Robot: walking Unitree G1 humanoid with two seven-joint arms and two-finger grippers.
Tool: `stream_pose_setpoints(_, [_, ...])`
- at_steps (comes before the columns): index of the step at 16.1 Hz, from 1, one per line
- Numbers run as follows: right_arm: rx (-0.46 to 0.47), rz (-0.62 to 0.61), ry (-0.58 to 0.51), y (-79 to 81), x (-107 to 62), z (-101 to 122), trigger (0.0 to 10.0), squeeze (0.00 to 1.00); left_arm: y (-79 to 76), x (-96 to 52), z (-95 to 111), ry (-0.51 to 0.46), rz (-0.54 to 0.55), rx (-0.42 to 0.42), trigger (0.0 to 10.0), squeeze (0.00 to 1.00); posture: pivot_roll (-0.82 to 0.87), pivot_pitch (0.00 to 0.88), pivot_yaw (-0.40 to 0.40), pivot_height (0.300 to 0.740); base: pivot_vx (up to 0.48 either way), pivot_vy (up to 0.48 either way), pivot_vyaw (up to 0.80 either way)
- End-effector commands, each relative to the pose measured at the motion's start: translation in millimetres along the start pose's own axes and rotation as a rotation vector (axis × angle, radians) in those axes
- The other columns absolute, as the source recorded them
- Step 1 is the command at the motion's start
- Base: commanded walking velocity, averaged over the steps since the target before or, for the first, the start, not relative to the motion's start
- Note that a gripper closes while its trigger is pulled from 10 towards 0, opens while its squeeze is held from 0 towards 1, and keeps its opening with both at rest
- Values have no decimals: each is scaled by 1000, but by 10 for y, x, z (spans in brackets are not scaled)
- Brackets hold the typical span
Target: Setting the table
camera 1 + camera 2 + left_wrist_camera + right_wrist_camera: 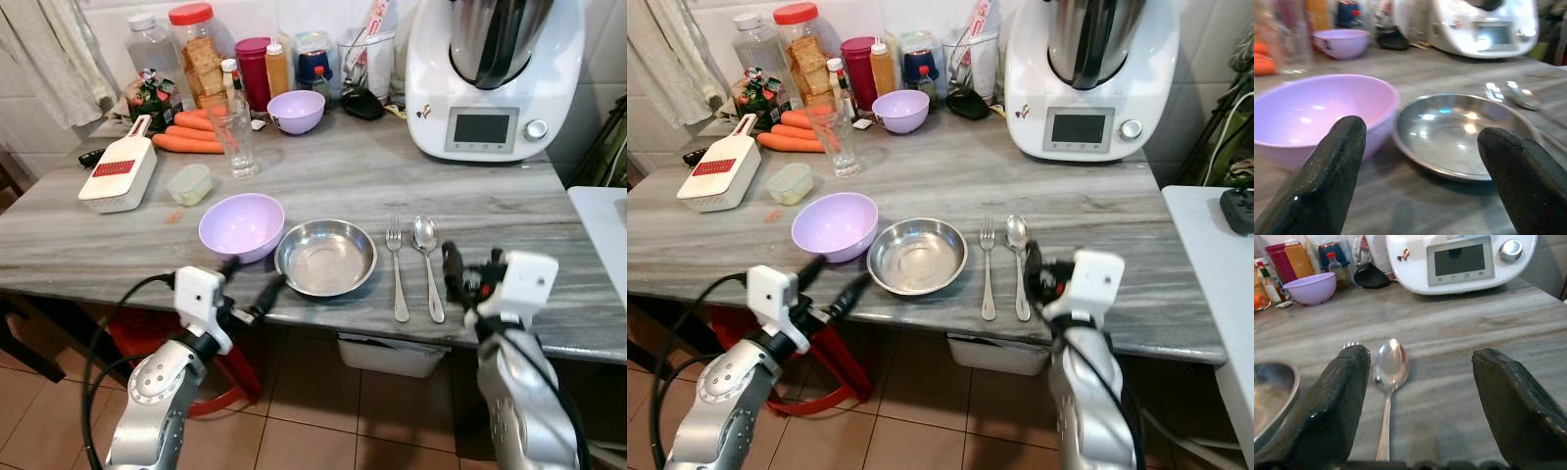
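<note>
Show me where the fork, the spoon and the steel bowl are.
fork (397, 264), left eye view, middle of handle.
spoon (424, 233), left eye view, its bowl.
steel bowl (325, 257), left eye view, inside bottom.

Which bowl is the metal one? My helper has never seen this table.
On the grey marbled table, look at the near edge, in front of the white kitchen machine. The steel bowl sits between a lilac bowl and a fork; it alone is shiny and shallow.

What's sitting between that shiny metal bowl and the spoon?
A fork lies between the metal bowl and the spoon, parallel to the spoon and close beside it. The head views show this best.
</note>
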State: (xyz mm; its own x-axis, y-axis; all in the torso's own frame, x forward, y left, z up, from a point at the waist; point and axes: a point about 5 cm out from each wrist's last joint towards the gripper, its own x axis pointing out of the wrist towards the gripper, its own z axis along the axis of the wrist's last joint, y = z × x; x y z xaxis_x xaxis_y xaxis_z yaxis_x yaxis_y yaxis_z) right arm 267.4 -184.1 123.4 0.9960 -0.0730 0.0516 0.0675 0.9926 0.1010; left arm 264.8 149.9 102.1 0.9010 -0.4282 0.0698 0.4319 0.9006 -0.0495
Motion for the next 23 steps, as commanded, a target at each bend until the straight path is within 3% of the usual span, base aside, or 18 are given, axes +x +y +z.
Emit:
stream_pose_setpoints(1, [2, 27, -35, 59, -20, 75, 10000, 1000, 59, -23, 22, -1, 54, 63, 10000, 0, -86, 7, 120, 740, 0, 0, 0])
stream_pose_setpoints(3, [-9, 56, -45, 80, -47, 95, 10000, 1000, 117, -15, 56, -4, 146, 91, 10000, 0, -83, 10, 116, 740, 0, 0, 0])
stream_pose_setpoints(19, [-22, 63, -49, 87, -58, 99, 10000, 1000, 122, -13, 52, 0, 169, 96, 10000, 0, -83, 10, 116, 740, 0, 0, 0])
stream_pose_setpoints(20, [-13, 72, -17, 135, -33, 32, 10000, 0, 96, 32, -12, 31, 189, 107, 10000, 0, -78, 12, 117, 740, -251, 0, 0])
stream_pose_setpoints(23, [-4, 73, -2, 155, -18, 1, 10000, 0, 84, 51, -40, 45, 191, 108, 10000, 0, -79, 12, 118, 740, -252, 0, 0])
